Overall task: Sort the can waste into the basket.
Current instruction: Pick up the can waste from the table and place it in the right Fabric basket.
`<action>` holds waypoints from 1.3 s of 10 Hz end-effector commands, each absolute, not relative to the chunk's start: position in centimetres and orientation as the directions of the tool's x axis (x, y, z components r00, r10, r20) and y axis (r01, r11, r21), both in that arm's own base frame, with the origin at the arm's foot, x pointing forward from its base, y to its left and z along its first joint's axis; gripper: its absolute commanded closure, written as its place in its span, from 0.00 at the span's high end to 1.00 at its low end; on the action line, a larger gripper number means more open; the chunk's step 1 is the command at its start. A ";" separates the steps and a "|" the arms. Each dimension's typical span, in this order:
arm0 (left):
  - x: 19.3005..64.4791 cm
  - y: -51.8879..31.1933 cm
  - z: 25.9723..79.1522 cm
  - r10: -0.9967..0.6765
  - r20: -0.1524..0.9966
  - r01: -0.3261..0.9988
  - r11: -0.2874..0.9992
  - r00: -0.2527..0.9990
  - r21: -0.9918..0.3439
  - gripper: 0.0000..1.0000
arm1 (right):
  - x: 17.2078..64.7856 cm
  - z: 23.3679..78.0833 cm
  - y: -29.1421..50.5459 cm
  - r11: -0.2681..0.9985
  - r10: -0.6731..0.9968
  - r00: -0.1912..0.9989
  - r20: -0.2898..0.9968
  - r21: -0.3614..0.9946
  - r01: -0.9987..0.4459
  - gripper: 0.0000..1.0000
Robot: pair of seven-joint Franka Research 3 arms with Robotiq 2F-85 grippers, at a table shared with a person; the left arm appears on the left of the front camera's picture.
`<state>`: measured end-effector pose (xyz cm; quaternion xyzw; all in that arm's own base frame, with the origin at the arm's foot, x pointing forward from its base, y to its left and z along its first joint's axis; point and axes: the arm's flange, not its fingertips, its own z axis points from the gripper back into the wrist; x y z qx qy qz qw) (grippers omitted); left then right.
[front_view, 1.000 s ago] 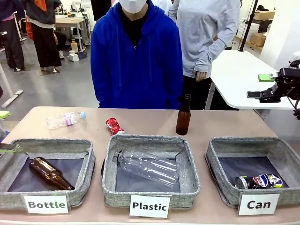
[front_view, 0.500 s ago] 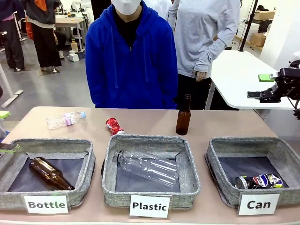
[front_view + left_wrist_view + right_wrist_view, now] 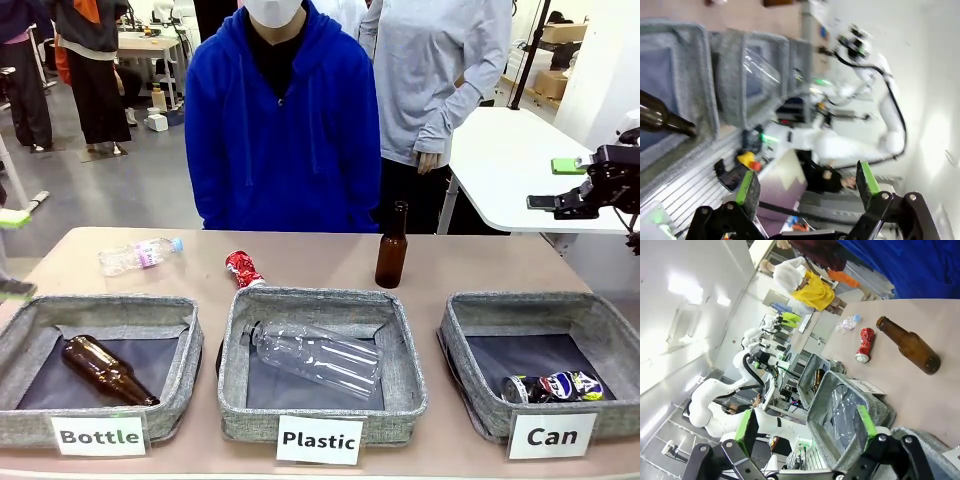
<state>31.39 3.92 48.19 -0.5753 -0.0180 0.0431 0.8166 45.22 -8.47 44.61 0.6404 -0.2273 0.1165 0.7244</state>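
The tan table (image 3: pixel 480 262) spans the front view, and a person in a blue hooded top (image 3: pixel 285 120) stands at its far edge. Three square grey woven baskets sit in a row along the near side. They are signed "Bottle" (image 3: pixel 110 305) on the left, "Plastic" (image 3: pixel 310 298) in the middle and "Can" (image 3: pixel 455 345) on the right.

The left fingers (image 3: pixel 748 187) are spread wide with nothing between them, at the table's left edge and apart from the "Bottle" basket. The right fingers (image 3: pixel 866 422) are also parted and empty. They are raised off to the right, well away from the "Can" basket.

A crushed clear plastic bottle (image 3: pixel 315 358) lies slantwise in the "Plastic" basket. A brown glass bottle (image 3: pixel 105 370) lies on its side in the "Bottle" basket. A second brown glass bottle (image 3: pixel 391 250) stands upright on the table behind the gap between the middle and right baskets. A small clear water bottle (image 3: pixel 140 255) lies on the table behind the left basket.

The crushed red can (image 3: pixel 243 269) is outside any basket. It lies on the table just behind the far left corner of the "Plastic" basket. The crushed dark blue and silver can (image 3: pixel 553 387) lies inside the "Can" basket at its near side, right behind the white sign (image 3: pixel 551 436).
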 end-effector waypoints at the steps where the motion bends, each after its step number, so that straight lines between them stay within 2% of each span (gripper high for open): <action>1: 34.1 -0.7 52.5 0.121 -0.103 -0.157 0.623 0.987 -0.766 1.00 | 44.8 44.7 -8.5 0.157 -0.111 0.864 0.491 0.867 -0.472 1.00; 2: 35.8 -3.4 53.3 0.193 -0.098 -0.212 0.761 0.976 -0.613 1.00 | 44.8 44.7 -8.5 0.157 -0.111 0.864 0.491 0.867 -0.472 1.00; 3: 37.3 -6.1 53.5 0.243 0.004 -0.211 0.847 0.970 -0.488 1.00 | 44.8 44.7 -8.5 0.157 -0.111 0.864 0.491 0.867 -0.472 1.00; 4: 38.2 -8.7 53.0 0.328 0.204 -0.252 0.911 0.922 -0.327 1.00 | 44.8 44.7 -8.5 0.157 -0.111 0.864 0.491 0.867 -0.472 1.00; 5: 35.5 -5.2 54.9 0.207 0.033 -0.128 0.717 0.978 -0.685 1.00 | 44.8 44.7 -8.5 0.157 -0.111 0.864 0.491 0.867 -0.472 1.00; 6: 35.5 -5.2 54.9 0.207 0.033 -0.128 0.717 0.978 -0.685 1.00 | 44.8 44.7 -8.5 0.157 -0.111 0.864 0.491 0.867 -0.472 1.00; 7: 37.0 -5.9 55.0 0.251 0.108 -0.137 0.784 0.962 -0.605 1.00 | 44.8 44.7 -8.5 0.157 -0.111 0.864 0.491 0.867 -0.472 1.00; 8: 37.6 -6.1 54.9 0.295 0.121 -0.168 0.784 0.948 -0.598 1.00 | 44.8 44.7 -8.5 0.157 -0.111 0.864 0.491 0.867 -0.472 1.00; 11: 43.2 -9.3 54.3 0.293 0.073 -0.218 0.834 0.953 -0.506 1.00 | 44.8 44.7 -8.5 0.157 -0.111 0.864 0.491 0.867 -0.472 1.00; 13: 42.6 -3.9 55.5 0.307 0.026 -0.233 0.773 0.951 -0.590 1.00 | 44.8 44.7 -8.5 0.157 -0.111 0.864 0.491 0.867 -0.472 1.00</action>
